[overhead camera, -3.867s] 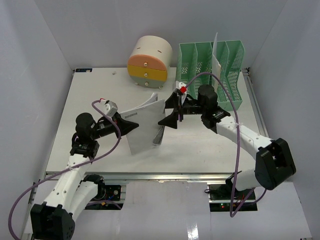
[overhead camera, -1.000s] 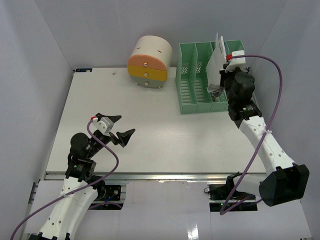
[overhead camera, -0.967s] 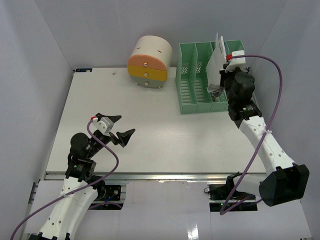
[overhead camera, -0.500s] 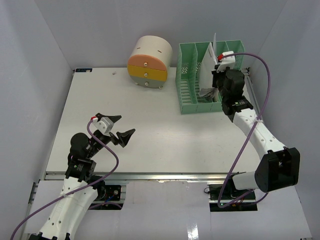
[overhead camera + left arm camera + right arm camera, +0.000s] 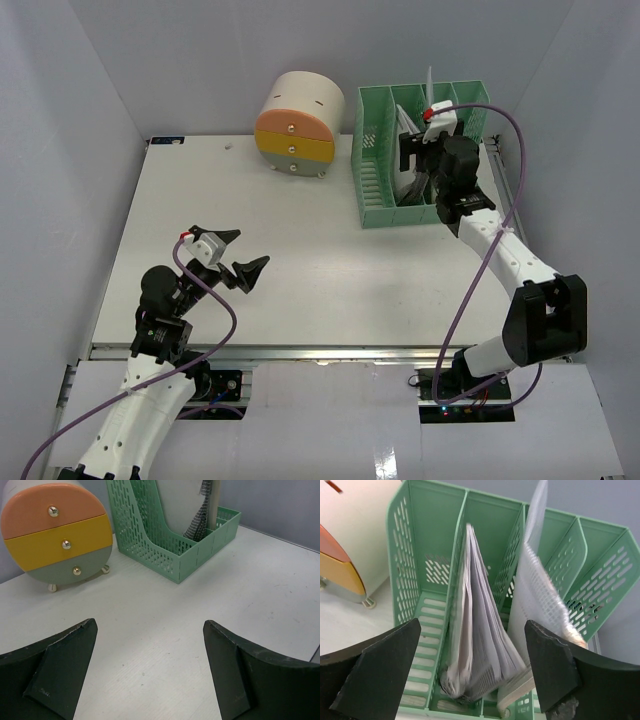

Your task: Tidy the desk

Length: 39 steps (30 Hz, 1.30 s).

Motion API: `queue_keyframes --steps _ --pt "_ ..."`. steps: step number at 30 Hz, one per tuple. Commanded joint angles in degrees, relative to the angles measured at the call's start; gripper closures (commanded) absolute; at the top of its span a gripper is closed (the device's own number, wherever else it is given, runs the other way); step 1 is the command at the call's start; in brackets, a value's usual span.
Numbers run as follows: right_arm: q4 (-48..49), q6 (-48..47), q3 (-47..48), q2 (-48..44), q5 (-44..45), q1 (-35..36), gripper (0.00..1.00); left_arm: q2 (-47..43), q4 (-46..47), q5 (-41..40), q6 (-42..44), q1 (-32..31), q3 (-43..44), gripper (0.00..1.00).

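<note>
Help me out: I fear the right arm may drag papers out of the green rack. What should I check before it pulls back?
1. The right gripper is open and holds nothing: ok.
2. The papers sit inside one compartment of the green rack: ok, though they lean.
3. The bubble sleeve in the neighbouring compartment is free of the right finger: cannot tell.
4. The left gripper is open, empty, above the desk, far from the rack: ok.
5. The drawer unit has its drawers shut: ok.
</note>
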Motion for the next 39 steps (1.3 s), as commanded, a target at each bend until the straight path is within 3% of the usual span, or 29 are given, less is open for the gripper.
queue_keyframes --steps 1,7,12,17,21,25,32,39 --pt "3.91 -3.09 -0.51 -6.59 -1.81 0.24 0.10 0.08 -0.78 -3.31 -2.21 0.09 0.46 0.02" --pt "-6.15 -0.35 -5.69 -15.64 -4.75 0.24 0.10 2.80 -3.35 -4.57 -5.42 0.09 2.63 0.02" --pt "-16.71 -5.20 -14.22 -23.74 -15.33 0.15 0.10 8.29 -6.21 -2.97 -7.46 0.00 4.89 0.02" --pt "-26.93 -8.03 -22.93 -28.60 -12.65 0.02 0.10 20.78 -15.85 -13.54 -8.86 0.04 10.90 0.02" --pt "-27.03 -9.84 -27.88 -31.61 -9.20 -0.73 0.10 20.98 -17.59 -16.45 -9.92 0.02 11.49 0.02" --pt "-26.46 -7.82 -30.96 -33.15 -12.81 -5.07 0.10 18.47 -17.71 -18.79 -10.37 0.00 10.55 0.02" --pt "-26.25 -1.05 -29.97 -32.61 -16.07 -15.20 0.10 13.03 -17.41 -19.23 -10.97 0.07 9.42 0.02" --pt "-25.89 1.58 -30.54 -36.55 -15.37 -17.43 0.10 12.61 -17.10 -18.38 -10.71 0.01 9.11 0.02"
